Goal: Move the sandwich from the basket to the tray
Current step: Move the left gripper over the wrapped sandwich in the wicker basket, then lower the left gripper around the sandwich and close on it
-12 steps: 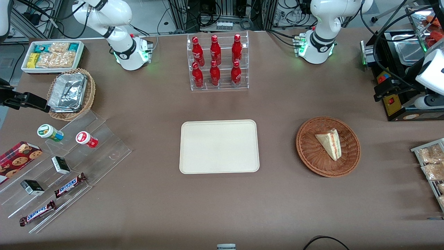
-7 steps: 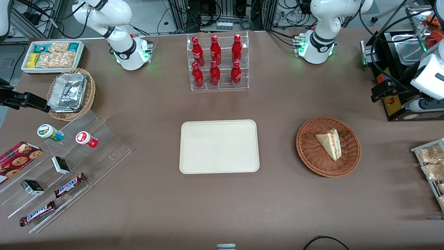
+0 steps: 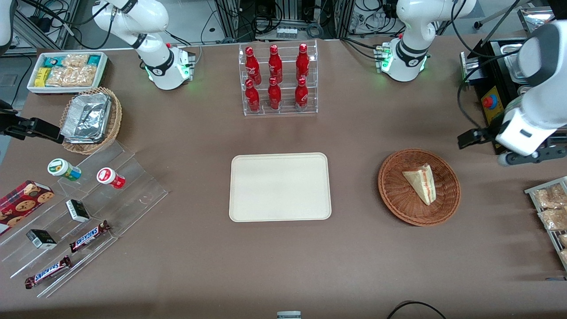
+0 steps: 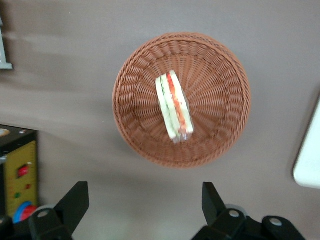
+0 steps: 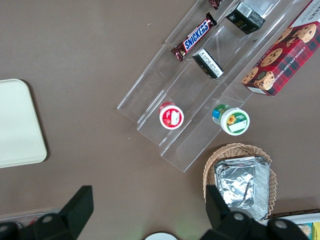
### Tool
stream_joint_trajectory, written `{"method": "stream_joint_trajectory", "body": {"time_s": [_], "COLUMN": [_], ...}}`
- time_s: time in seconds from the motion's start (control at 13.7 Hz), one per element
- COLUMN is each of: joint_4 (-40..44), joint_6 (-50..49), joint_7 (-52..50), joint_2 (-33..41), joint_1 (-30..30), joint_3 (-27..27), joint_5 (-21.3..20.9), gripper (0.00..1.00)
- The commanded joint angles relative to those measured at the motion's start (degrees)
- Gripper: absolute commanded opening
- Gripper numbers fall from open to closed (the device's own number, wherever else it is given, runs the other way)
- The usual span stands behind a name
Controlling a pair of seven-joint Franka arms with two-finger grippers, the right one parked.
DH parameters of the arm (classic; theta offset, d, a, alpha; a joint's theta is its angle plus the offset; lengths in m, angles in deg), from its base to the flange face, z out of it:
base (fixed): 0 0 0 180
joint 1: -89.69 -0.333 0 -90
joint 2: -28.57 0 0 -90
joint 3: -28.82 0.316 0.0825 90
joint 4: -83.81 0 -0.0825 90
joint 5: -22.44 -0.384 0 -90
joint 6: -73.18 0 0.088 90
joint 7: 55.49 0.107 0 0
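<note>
The sandwich point(image 3: 423, 182) point(image 4: 174, 106), a pale wedge with red and green filling, lies in the round reddish-brown wicker basket point(image 3: 394, 201) point(image 4: 220, 75). The cream tray point(image 3: 280, 187) point(image 4: 310, 160) sits bare at the table's middle, beside the basket toward the parked arm's end. My left gripper point(image 3: 531, 156) point(image 4: 144, 200) hangs well above the table, beside the basket toward the working arm's end and slightly farther from the front camera. It is open wide and holds nothing; bare table shows between its fingers point(image 4: 75, 200).
A black control box with a red button point(image 3: 489, 104) stands close by the arm. A wire rack of snack packets point(image 3: 549, 208) sits at the table edge. A clear rack of red bottles point(image 3: 280, 79) stands farther from the front camera than the tray.
The left arm has swung in from the table's end toward the basket and nearer the front camera. Sandwich, basket and tray have not moved.
</note>
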Motion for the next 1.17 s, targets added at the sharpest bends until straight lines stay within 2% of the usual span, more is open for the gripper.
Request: {"method": "stream_joint_trajectory", "body": {"time_s": [0.0,0.37,0.8,1.1], "joint_4": [-8.2,-16.8,-20.9,-21.3], "joint_6": [8.1,23.7,34.2,36.7], "joint_7": [-8.9,-16.5,-18.0,-19.5], "joint_2": [2.9,0.4,-4.8,-8.1], "joint_1": [-0.4,0.1,0.2,0.2], "joint_3": [-1.9,-2.9,-3.0,-3.1], "joint_5": [0.1,0.1,0.1,0.1], "gripper": [1.0,1.0,1.0,1.0]}}
